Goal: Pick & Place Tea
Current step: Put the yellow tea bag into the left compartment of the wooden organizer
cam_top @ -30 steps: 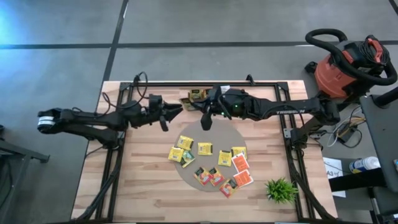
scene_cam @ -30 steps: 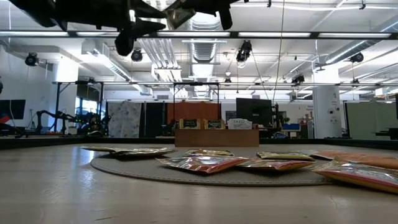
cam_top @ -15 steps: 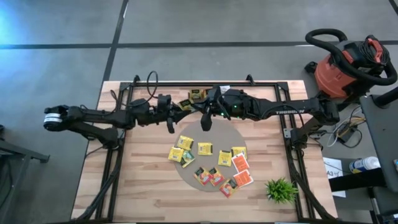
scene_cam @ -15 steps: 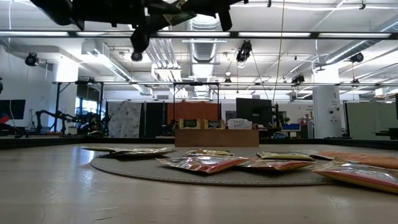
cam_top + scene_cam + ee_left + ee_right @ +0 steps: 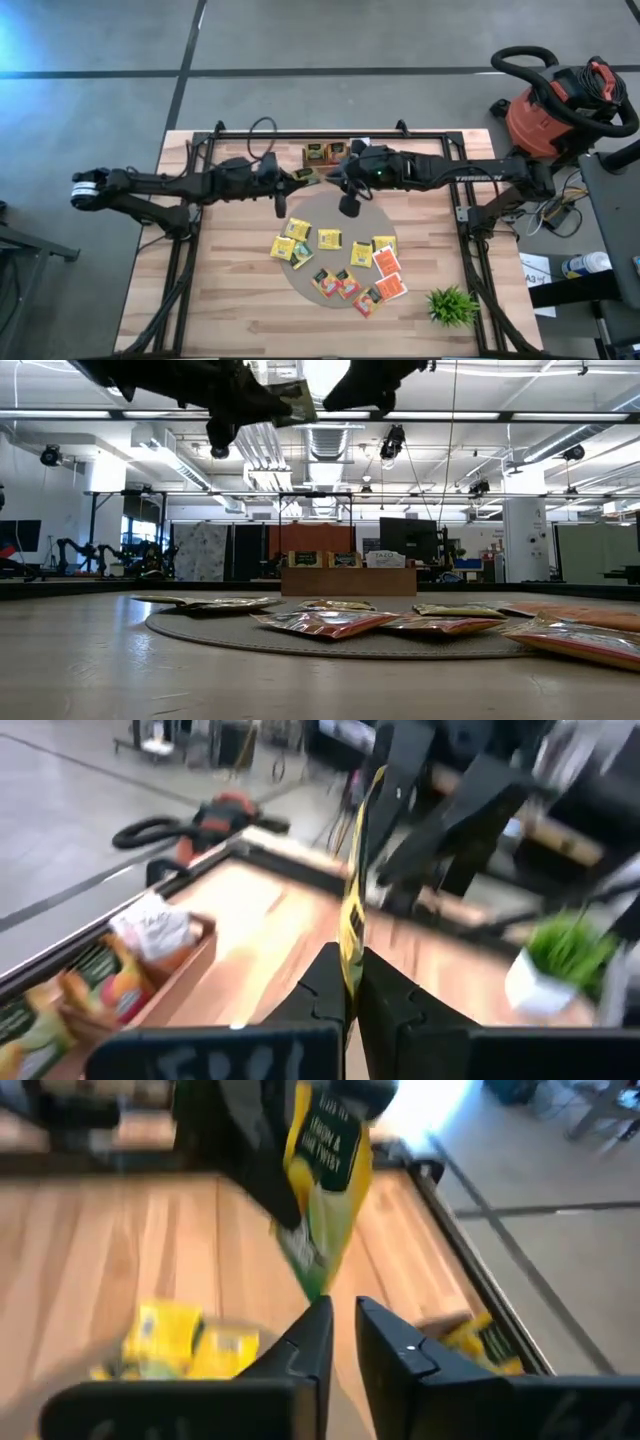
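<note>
Bench [image 5: 240,290]: pale wood planks, matt. Tea packets [image 5: 330,238]: glossy foil/plastic, prob. Round mat [image 5: 385,222]: matt grey. Tray [image 5: 150,982]: brown wood.

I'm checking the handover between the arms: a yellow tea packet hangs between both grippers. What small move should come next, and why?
Probably the right gripper should back away from the yellow tea packet. The left gripper is shut on the packet's edge, while the right fingers stand parted with its corner just off their tips, so the handover looks done.
</note>
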{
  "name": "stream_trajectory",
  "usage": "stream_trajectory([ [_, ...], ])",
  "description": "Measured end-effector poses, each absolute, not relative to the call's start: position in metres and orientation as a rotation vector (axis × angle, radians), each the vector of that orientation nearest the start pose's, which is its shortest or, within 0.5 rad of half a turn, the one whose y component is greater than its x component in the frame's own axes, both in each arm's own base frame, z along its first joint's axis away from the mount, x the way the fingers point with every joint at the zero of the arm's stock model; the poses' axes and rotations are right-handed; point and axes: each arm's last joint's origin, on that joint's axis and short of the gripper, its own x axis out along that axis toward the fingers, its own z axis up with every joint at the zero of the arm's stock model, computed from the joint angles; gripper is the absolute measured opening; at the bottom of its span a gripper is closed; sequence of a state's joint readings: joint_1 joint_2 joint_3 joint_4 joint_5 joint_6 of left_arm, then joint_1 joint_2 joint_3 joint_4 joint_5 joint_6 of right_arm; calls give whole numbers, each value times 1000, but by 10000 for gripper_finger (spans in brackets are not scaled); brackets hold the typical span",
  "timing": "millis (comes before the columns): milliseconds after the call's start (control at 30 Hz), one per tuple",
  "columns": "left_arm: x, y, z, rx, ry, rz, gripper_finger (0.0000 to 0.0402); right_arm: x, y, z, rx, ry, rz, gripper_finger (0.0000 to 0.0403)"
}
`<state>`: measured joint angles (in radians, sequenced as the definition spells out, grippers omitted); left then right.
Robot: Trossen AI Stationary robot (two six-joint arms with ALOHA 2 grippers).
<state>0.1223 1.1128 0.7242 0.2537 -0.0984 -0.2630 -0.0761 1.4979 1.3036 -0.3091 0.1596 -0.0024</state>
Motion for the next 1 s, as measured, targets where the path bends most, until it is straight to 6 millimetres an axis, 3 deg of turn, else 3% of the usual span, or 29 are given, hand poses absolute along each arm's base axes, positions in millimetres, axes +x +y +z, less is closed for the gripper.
stream_trajectory([
  [133,257,34,293,-139,246,206,7,331,-31,337,-102,614,-202,80],
  [333,289,37,279,-11,453,183,7,337,-33,348,-163,690,-180,115],
  [633,317,40,274,33,442,154,9,347,-33,344,-97,818,-110,118],
  [1000,319,40,275,31,414,142,11,350,-33,338,-96,845,-101,99],
])
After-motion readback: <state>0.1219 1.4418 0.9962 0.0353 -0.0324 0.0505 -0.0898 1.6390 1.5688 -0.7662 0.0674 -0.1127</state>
